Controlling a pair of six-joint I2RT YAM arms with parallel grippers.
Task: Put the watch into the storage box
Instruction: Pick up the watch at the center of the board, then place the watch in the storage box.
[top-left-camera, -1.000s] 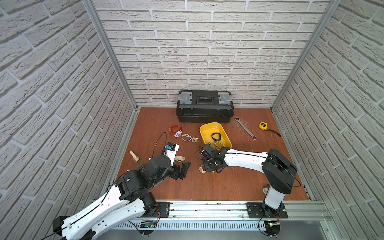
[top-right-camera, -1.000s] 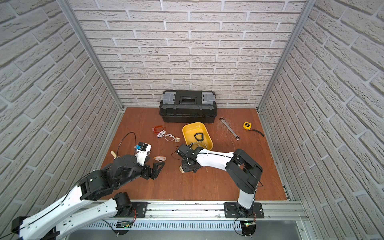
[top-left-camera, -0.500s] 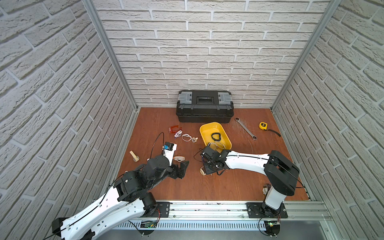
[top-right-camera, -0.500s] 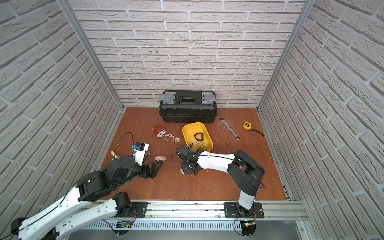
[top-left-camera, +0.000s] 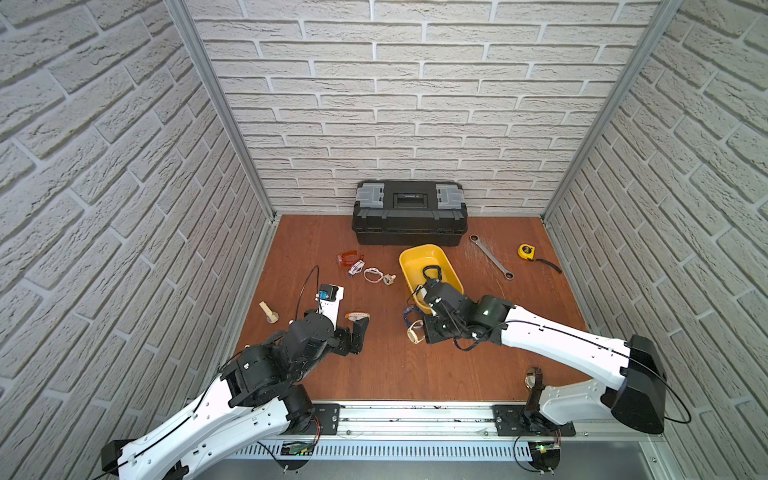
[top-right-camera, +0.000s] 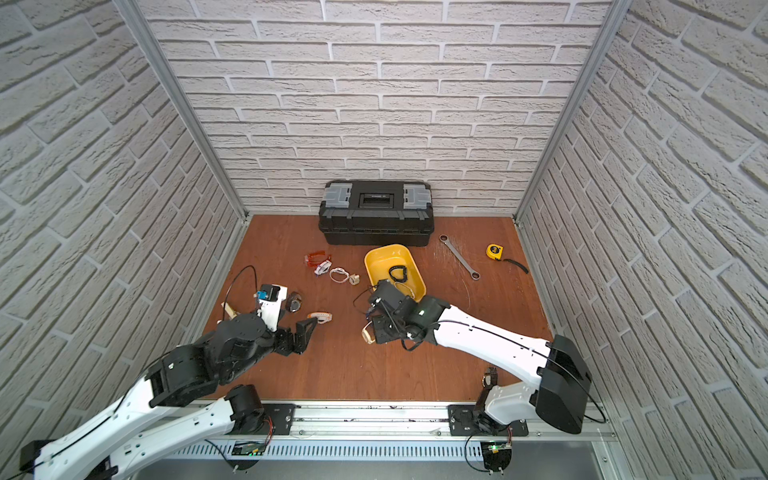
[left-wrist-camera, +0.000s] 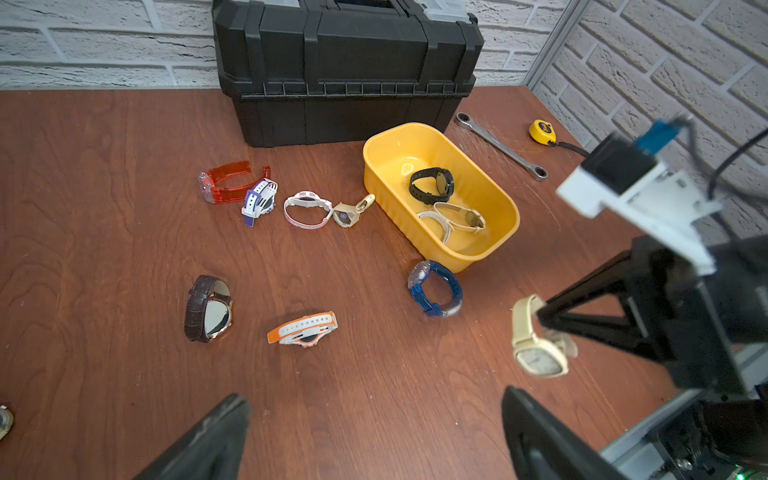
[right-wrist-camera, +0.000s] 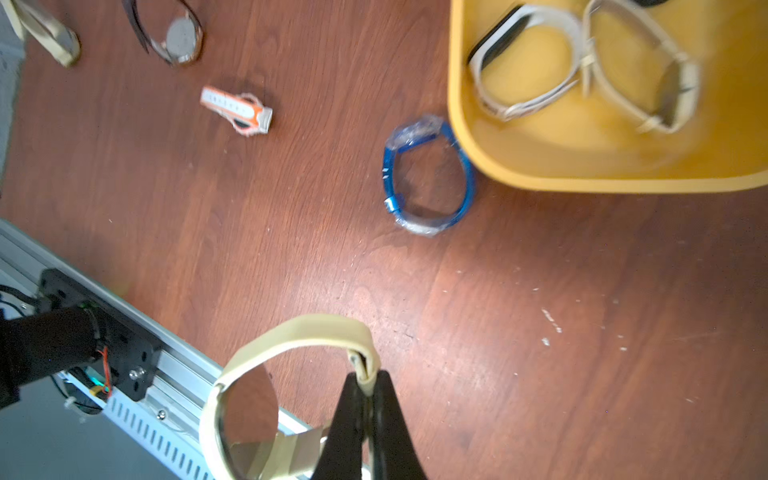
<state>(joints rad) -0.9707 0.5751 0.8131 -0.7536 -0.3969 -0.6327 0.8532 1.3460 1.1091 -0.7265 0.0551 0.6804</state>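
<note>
A cream watch (right-wrist-camera: 291, 332) with a round face hangs by its strap from my right gripper (right-wrist-camera: 368, 378), which is shut on the strap. In both top views this watch (top-left-camera: 413, 334) (top-right-camera: 366, 333) is just in front of the yellow storage box (top-left-camera: 419, 257) (top-right-camera: 386, 257). The box (left-wrist-camera: 399, 153) holds a black watch (left-wrist-camera: 432, 185) and two pale ones (left-wrist-camera: 453, 218). My left gripper (left-wrist-camera: 374, 407) (top-left-camera: 355, 332) stands open over bare table, left of the held watch (left-wrist-camera: 536, 345), with nothing between its fingers.
A blue watch (left-wrist-camera: 436, 291) lies against the box's near wall. An orange-white watch (left-wrist-camera: 303, 330), a brown leather one (left-wrist-camera: 208, 309) and a row of several small watches (left-wrist-camera: 305, 210) lie to the left. The black toolbox (top-left-camera: 409, 212), wrench (top-left-camera: 490, 255) and tape measure (top-left-camera: 526, 250) sit at the back.
My right gripper has closed on the cream watch's strap. The left arm has drawn back a little toward the front left, still open.
</note>
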